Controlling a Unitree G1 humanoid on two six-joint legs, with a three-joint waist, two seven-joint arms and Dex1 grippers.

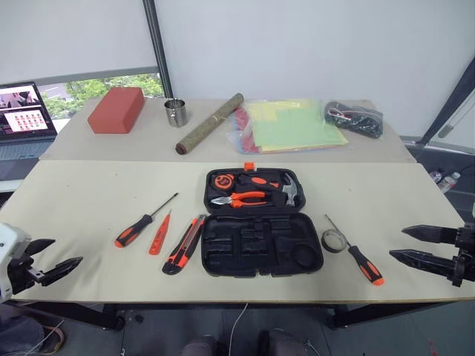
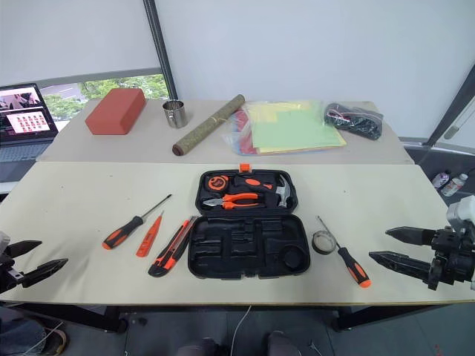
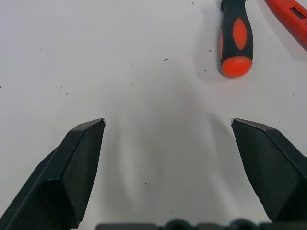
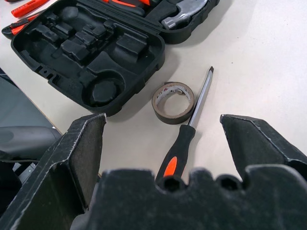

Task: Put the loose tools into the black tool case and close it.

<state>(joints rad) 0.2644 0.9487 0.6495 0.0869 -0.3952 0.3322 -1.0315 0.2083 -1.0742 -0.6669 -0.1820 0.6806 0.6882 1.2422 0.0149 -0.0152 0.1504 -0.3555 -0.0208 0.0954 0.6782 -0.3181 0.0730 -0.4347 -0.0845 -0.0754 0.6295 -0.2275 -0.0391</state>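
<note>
Lab or office workspace: paper-covered tables (image 1: 89,200), laptop (image 1: 26,111), roller blind (image 1: 74,33).

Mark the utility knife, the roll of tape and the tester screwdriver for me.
utility knife (image 1: 184,245): left eye view, middle of its orange-and-black body.
roll of tape (image 4: 173,101): right wrist view, near side of the ring's outer wall.
tester screwdriver (image 1: 159,233): left eye view, middle of its slim orange handle.

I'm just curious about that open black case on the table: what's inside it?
The far half of the black tool case holds an orange tape measure, orange-handled pliers and a hammer. The near half shows bare moulded slots. Anything lying beneath those tools is hidden.
</note>
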